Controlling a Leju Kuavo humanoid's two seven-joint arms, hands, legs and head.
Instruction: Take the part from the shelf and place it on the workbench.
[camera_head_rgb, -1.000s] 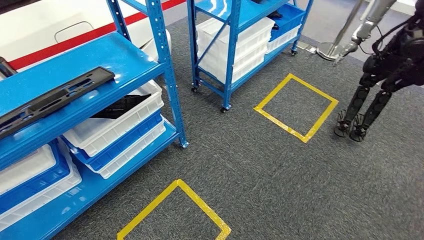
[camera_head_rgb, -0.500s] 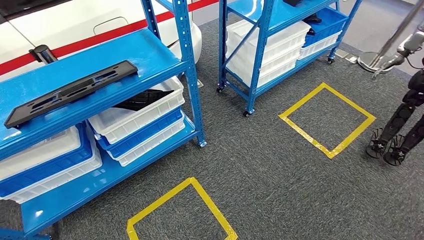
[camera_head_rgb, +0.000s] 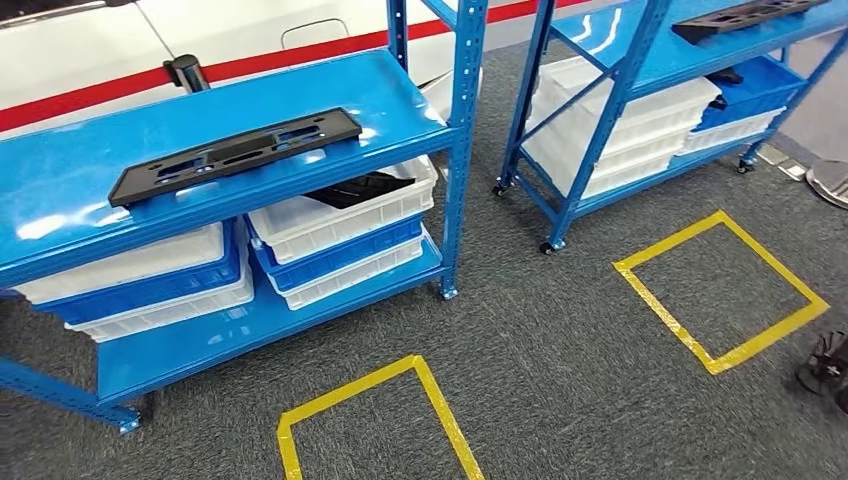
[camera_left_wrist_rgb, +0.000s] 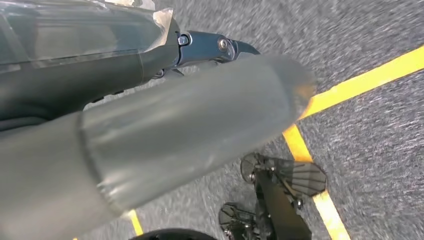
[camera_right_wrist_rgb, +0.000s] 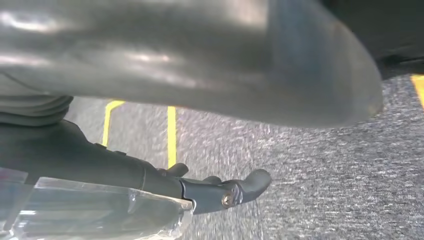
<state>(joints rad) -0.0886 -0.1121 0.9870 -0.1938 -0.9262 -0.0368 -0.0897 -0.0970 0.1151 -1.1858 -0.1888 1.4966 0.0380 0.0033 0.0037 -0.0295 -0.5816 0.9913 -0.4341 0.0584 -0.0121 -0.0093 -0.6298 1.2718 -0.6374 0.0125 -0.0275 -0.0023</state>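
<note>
A long flat black part (camera_head_rgb: 235, 155) with several cut-outs lies on the blue middle board of the near shelf (camera_head_rgb: 400, 100), left of centre in the head view. Another black part (camera_head_rgb: 745, 17) lies on the second rack at the top right. My left hand (camera_left_wrist_rgb: 190, 130) hangs over grey carpet with its thick thumb and dark fingers (camera_left_wrist_rgb: 220, 47) stretched out, holding nothing. My right hand (camera_right_wrist_rgb: 210, 65) hangs the same way, its fingers (camera_right_wrist_rgb: 235, 192) extended and empty. Both hands are far from the shelf.
White and blue bins (camera_head_rgb: 345, 225) fill the near shelf's lower level, one holding a dark piece. Two yellow tape squares (camera_head_rgb: 720, 290) mark the carpet. Another robot's dark foot (camera_head_rgb: 828, 365) shows at the right edge. A white vehicle body with a red stripe (camera_head_rgb: 260, 40) stands behind the shelf.
The camera has turned, so the whole scene has slid to the right. The near shelf with the black part now sits closer to centre, and the other robot has almost left the picture.
</note>
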